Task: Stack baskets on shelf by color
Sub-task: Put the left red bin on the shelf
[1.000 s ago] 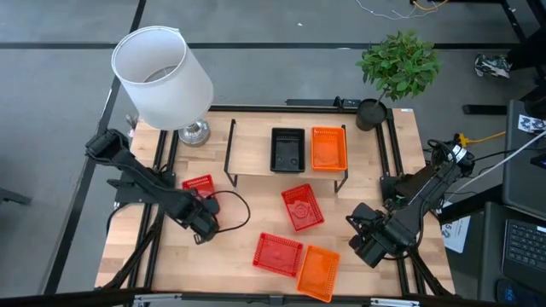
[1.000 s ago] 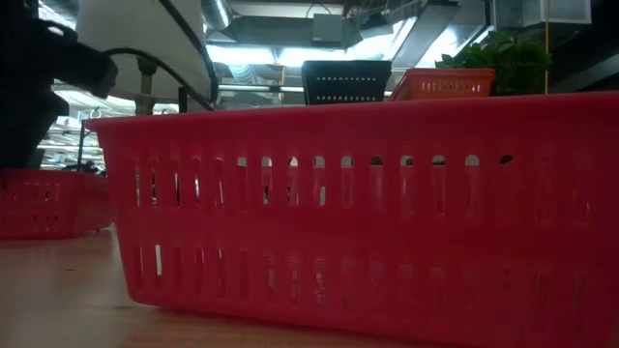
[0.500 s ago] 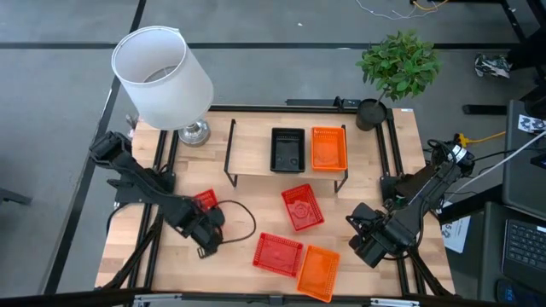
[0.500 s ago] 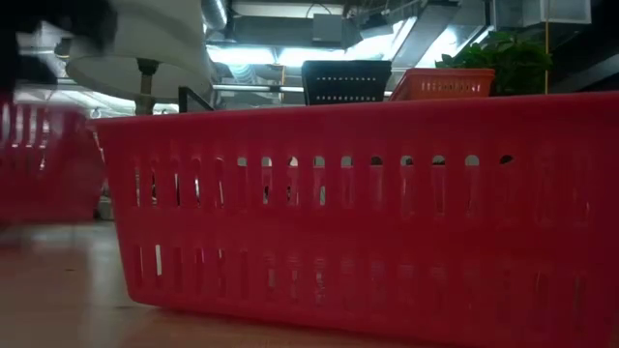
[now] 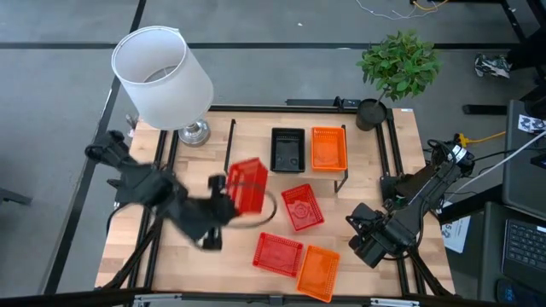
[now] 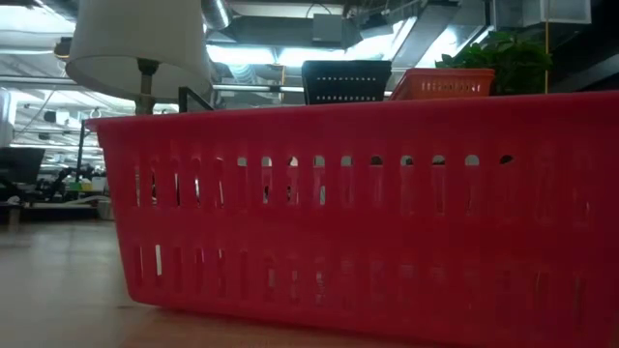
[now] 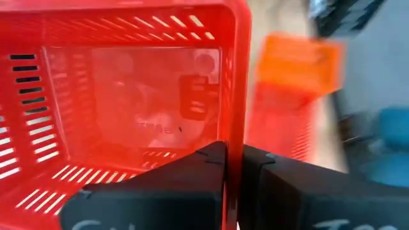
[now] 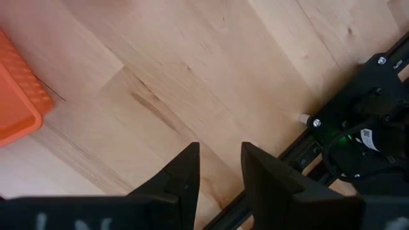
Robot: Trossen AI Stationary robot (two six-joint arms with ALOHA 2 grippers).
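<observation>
The left gripper (image 7: 235, 167) is pinched tight on the wall of a red basket (image 5: 246, 183), carrying it tilted above the worktop (image 5: 171, 247), just in front of the left end of the shelf (image 5: 252, 153). The basket it holds is empty. The right gripper (image 8: 218, 167) rests at the worktop's right edge, its fingers slightly parted and holding nothing.

On the shelf, a black basket (image 5: 287, 148) and an orange basket (image 5: 328, 147) sit side by side. On the worktop lie 2 more red baskets, one near the middle (image 5: 302, 207) and one toward the front (image 5: 277, 254), the latter touching an orange basket (image 5: 317, 272).
</observation>
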